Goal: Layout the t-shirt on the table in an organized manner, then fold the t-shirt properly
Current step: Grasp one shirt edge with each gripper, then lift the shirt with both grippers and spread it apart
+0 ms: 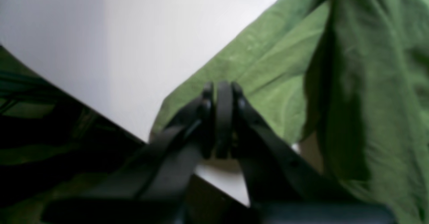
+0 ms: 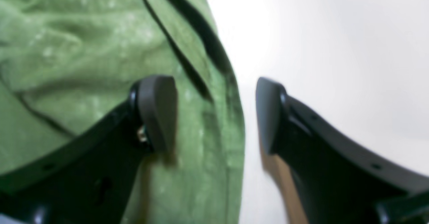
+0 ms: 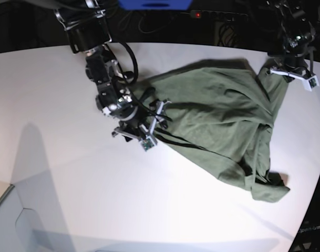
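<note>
The olive-green t-shirt [image 3: 217,110] lies crumpled on the right half of the white table [image 3: 70,173], with one end bunched near the front right edge. My right gripper [image 3: 158,113] is open at the shirt's left edge. In the right wrist view the right gripper [image 2: 216,113] straddles that hem: one finger is over the t-shirt [image 2: 83,49], the other over the bare table [image 2: 335,49]. My left gripper [image 3: 279,67] sits at the shirt's far right corner. Close up, the left gripper [image 1: 224,86] is shut above the t-shirt [image 1: 268,59]; no cloth shows between its tips, and a fold hangs beside it.
The table's curved edge [image 3: 312,199] runs close to the shirt on the right. In the left wrist view that table edge [image 1: 100,116] crosses diagonally just behind the fingers. Dark cables and a power strip [image 3: 217,14] lie beyond the far edge. A pale grey panel [image 3: 12,226] sits at the front left.
</note>
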You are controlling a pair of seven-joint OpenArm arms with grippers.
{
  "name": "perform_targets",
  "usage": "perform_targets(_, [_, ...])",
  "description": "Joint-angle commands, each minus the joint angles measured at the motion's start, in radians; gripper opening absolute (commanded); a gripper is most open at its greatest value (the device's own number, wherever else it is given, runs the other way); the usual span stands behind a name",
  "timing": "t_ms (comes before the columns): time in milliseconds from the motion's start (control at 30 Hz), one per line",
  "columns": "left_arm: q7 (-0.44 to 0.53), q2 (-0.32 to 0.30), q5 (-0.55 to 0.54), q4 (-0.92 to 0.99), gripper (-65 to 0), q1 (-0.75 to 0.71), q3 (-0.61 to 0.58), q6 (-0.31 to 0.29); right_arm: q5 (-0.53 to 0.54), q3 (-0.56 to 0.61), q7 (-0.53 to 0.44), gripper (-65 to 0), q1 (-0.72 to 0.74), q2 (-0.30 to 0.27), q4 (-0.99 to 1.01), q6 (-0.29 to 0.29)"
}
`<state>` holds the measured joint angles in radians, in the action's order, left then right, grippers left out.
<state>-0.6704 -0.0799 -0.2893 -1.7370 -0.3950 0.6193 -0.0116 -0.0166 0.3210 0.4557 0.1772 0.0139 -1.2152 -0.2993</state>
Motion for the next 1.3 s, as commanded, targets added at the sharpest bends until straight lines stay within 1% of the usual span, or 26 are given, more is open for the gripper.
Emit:
perform_targets(0, [0.021,-0.008,-0.001,-0.008,-64.7,0.005,0.004,0.0,0.01,-0.003,-0.001,-29.2,0.026,0.001,0.001,0.001])
perform_targets(67, [0.03,-0.01,0.002,0.015,-64.7,0.008,0.004,0.0,0.01,-0.018,-0.001,-37.9,0.026,-0.018,0.018,0.001])
perform_targets(100, [0.047,-0.01,0.003,0.032,-64.7,0.008,0.004,0.0,0.01,-0.027,-0.001,-44.2,0.025,-0.019,0.018,0.001])
perform_targets(167, [0.111,-0.014,0.003,0.085,-64.7,0.008,0.004,0.0,0.01,-0.073,0.002,-62.8,0.015,-0.029,0.018,0.001])
perform_targets(200, [0.137,-0.016,0.003,0.11,-64.7,0.008,0.004,0.0,0.01,-0.102,0.01,-65.0,0.006,-0.038,0.016,0.001])
perform_targets(267, [0.173,-0.016,0.002,0.145,-64.7,0.008,0.003,0.0,0.01,-0.17,0.035,-63.7,-0.009,-0.052,-0.004,0.001])
perform_targets(333, [0.185,-0.016,0.0,0.165,-64.7,0.008,0.0,0.0,0.01,-0.25,0.05,-65.0,-0.054,-0.064,-0.073,0.001])
perform_targets(467, [0.18,-0.01,-0.001,0.167,-64.7,0.024,-0.002,0.0,0.011,-0.385,0.051,-65.0,-0.178,-0.062,-0.306,0.001])
perform_targets(567, [0.18,-0.01,-0.001,0.171,-64.7,0.044,-0.003,0.0,0.011,-0.425,0.051,-65.0,-0.284,-0.056,-0.483,0.001])
perform_targets(667, [0.18,-0.007,-0.003,0.162,-64.7,0.049,-0.003,0.0,0.013,-0.478,0.042,-65.0,-0.376,-0.056,-0.584,0.001])
perform_targets(733, [0.18,0.004,-0.003,0.157,-64.7,0.051,-0.003,0.0,0.014,-0.546,0.042,-65.0,-0.402,-0.035,-0.596,0.001])
perform_targets(767, [0.18,0.01,-0.003,0.15,-64.7,0.055,-0.003,0.0,0.014,-0.604,0.047,-65.0,-0.407,-0.018,-0.599,0.001])
perform_targets(833, [0.18,0.012,-0.003,0.133,-64.7,0.058,-0.003,0.0,0.014,-0.745,0.05,-65.0,-0.402,0.036,-0.598,0.001])
perform_targets(900, [0.18,0.024,-0.003,0.121,-64.7,0.058,-0.011,0.0,0.014,-0.845,0.05,-65.0,-0.4,0.079,-0.601,0.001])
perform_targets(933, [0.18,0.035,-0.003,0.11,-64.7,0.057,-0.02,0.0,0.014,-0.882,0.05,-65.0,-0.4,0.093,-0.602,0.001])
perform_targets(1000, [0.18,0.05,-0.003,0.075,-64.7,0.051,-0.032,0.0,0.014,-0.936,0.05,-65.0,-0.4,0.102,-0.599,0.001])
perform_targets(1067, [0.18,0.076,-0.003,0.036,-64.7,0.049,-0.048,0.0,0.014,-0.963,0.05,-65.0,-0.4,0.119,-0.596,0.001])
perform_targets(1167, [0.179,0.118,-0.003,-0.037,-64.7,0.026,-0.062,0.0,0.013,-0.948,0.068,-65.0,-0.408,0.12,-0.579,0.001])
perform_targets(1267, [0.179,0.124,-0.003,-0.113,-64.7,-0.005,-0.094,0.0,0.011,-0.954,0.113,-65.0,-0.408,0.117,-0.579,0.001])
